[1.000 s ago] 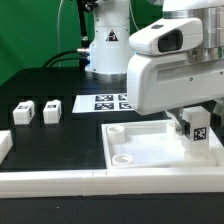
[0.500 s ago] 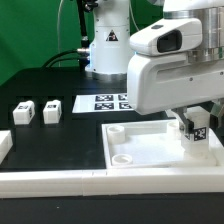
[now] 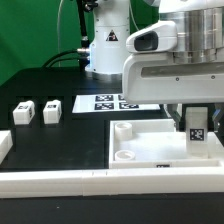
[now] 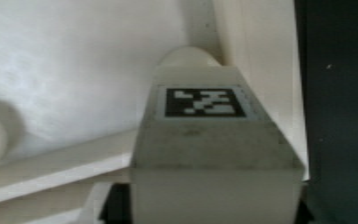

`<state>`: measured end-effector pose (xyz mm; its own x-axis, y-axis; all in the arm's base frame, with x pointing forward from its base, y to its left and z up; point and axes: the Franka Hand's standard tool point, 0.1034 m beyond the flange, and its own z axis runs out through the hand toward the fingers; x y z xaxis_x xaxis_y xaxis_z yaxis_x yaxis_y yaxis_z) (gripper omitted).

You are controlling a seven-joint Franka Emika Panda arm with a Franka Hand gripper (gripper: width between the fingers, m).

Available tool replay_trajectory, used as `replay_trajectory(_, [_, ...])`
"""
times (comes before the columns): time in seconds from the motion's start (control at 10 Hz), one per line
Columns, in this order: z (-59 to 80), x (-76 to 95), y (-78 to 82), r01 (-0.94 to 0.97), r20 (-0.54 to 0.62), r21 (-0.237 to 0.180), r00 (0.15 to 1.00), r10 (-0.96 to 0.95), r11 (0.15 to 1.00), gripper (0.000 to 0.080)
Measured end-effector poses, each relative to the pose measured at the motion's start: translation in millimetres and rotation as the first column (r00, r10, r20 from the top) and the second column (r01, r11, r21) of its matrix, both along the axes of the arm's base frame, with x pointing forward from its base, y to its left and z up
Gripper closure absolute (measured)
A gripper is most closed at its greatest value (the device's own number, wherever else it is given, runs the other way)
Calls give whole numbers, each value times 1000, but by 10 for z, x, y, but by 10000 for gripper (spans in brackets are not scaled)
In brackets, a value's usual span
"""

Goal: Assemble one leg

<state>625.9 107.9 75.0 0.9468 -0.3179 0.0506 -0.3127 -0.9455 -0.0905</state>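
HELD IN THE PANEL'S SOCKET: my gripper point(image 3: 197, 116) has the leg point(image 3: 199, 141) upright at the far right of the exterior view. My fingers are drawn in narrow against its upper sides, and its tag point(image 3: 198, 130) faces the camera. Beneath it lies the white panel point(image 3: 150, 143), low and right of centre in that frame. Its round sockets point(image 3: 124, 128) stand open along the side toward the exterior view's left.

In the wrist view the leg point(image 4: 211, 150) fills the middle of the picture, with the pale panel surface behind it.

Two spare legs point(image 3: 22, 113) point(image 3: 51, 111) sit side by side at the exterior view's middle left, well apart from the work. The marker board point(image 3: 105, 102) lies flat near the centre, just beyond the panel.

I judge the step in hand to be screwing this leg into a corner socket on the panel's right side. The leg already stands in the socket.

The next move, as I read it, calls for keeping the leg plumb and centred in that socket. Then I would turn it to screw it in further, without loosening my hold until the turn is done. A tilt on the way down could jam it against the socket's rim or push the panel out of place.
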Motion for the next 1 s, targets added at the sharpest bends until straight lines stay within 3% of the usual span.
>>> replay_trajectory(0.3, [-7,3,-31,348,-31,27,937,-347,937,509])
replay_trajectory(0.7, [-16,13,-53,717,-73,46,697,-714,695,509])
replay_trajectory(0.9, [-16,14,-51,706,-69,48,708,-703,707,509])
replay_trajectory(1.0, [-17,13,-47,685,-66,48,728,-683,727,418])
